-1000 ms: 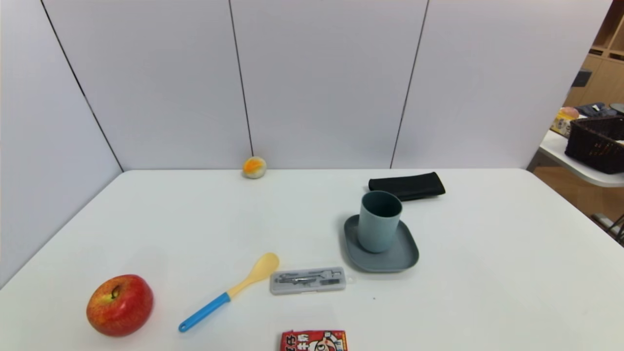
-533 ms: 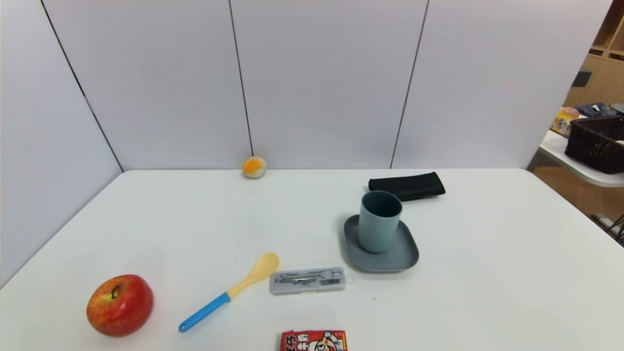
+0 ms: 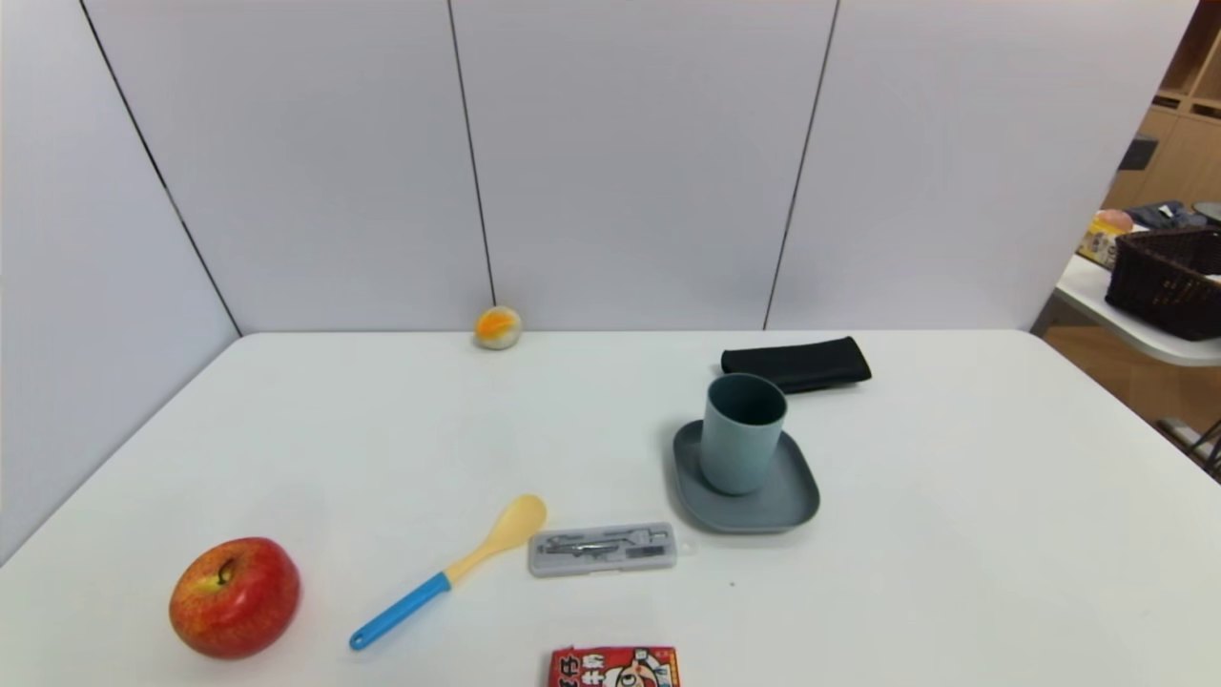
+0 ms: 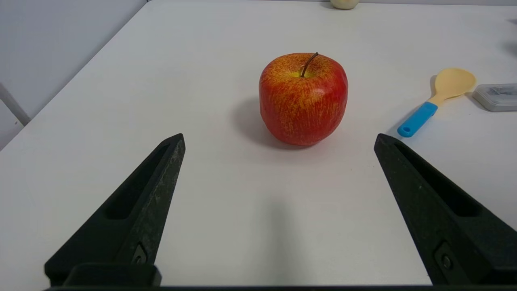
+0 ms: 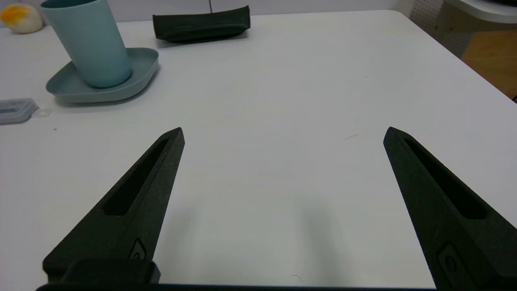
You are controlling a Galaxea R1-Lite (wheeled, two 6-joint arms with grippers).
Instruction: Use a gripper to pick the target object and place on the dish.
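The pale blue-green cup [image 3: 742, 434] stands upright on the grey-blue dish [image 3: 787, 501], right of the table's middle. The right wrist view shows the same cup [image 5: 91, 44] on the dish [image 5: 139, 66], some way off from my right gripper [image 5: 284, 133], which is open and empty low over bare table near the front. My left gripper [image 4: 278, 137] is open too, with nothing between its fingers, facing a red apple [image 4: 303, 99] a short way ahead. Neither arm shows in the head view.
On the white table lie a red apple [image 3: 235, 596], a yellow spoon with a blue handle [image 3: 448, 582], a clear case [image 3: 603, 549], a red packet [image 3: 615, 666] at the front edge, a black pouch [image 3: 796, 363] behind the dish and an orange-white ball [image 3: 497, 327] by the wall.
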